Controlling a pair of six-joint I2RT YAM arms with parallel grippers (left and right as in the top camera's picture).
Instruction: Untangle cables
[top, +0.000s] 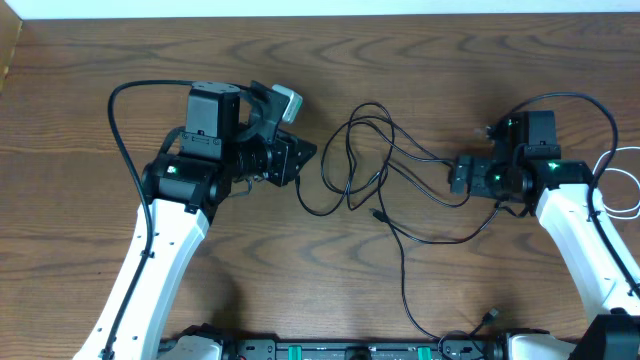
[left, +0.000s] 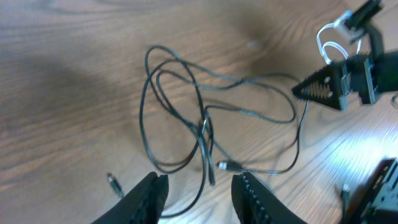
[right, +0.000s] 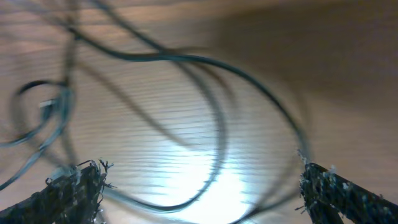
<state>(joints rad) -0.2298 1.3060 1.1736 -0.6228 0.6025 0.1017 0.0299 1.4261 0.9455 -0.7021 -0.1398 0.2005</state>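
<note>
The long black cable (top: 362, 150) lies in tangled loops on the wooden table between my two grippers. One tail runs to a plug near the front edge (top: 490, 316). The white cable (top: 625, 178) lies at the far right, partly behind my right arm. My left gripper (top: 303, 156) is open and empty, just left of the loops. In the left wrist view its jaws (left: 199, 194) sit above the black cable (left: 199, 118). My right gripper (top: 458, 175) is open at the right end of the tangle. The right wrist view is blurred, with black cable (right: 217, 124) between the wide jaws (right: 202, 186).
The left wrist view shows two small plug ends (left: 114, 183) (left: 227, 166), the right gripper (left: 329, 84) and the white cable (left: 329, 43) beyond it. Thick black arm cables arc over both arms (top: 120, 130) (top: 590, 100). The arm bases stand along the front edge (top: 350, 350).
</note>
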